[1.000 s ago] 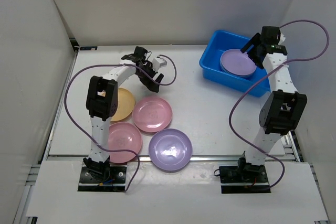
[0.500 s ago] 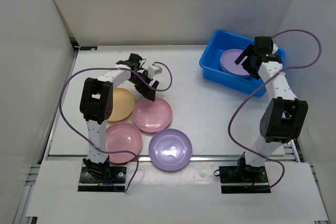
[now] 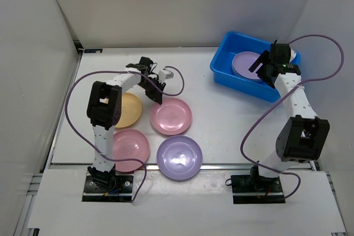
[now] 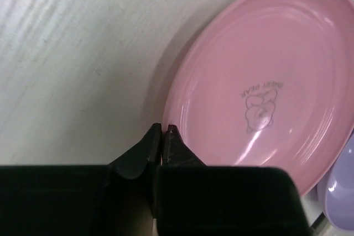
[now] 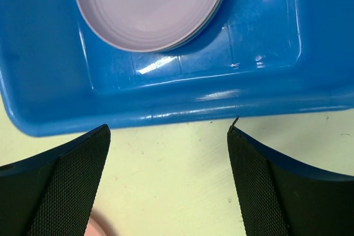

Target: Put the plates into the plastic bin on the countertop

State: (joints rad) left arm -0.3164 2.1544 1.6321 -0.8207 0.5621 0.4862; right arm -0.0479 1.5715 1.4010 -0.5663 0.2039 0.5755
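Your left gripper [image 4: 162, 132] sits shut at the pink plate [image 4: 260, 81] rim, seemingly to grip it; your right gripper [image 5: 167, 132] gapes empty.

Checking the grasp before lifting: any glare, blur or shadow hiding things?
Left wrist: soft focus, the left gripper a black silhouette at the rim of the pink plate, pinch unreadable. Right wrist: sharp, white glare streaks on the plastic bin. Top external: even light, faint shadows, sheen on the near purple plate.

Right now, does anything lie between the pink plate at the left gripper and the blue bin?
Nothing visible does: only bare countertop lies between the pink plate and the plastic bin. The right gripper hangs open at the bin's edge.
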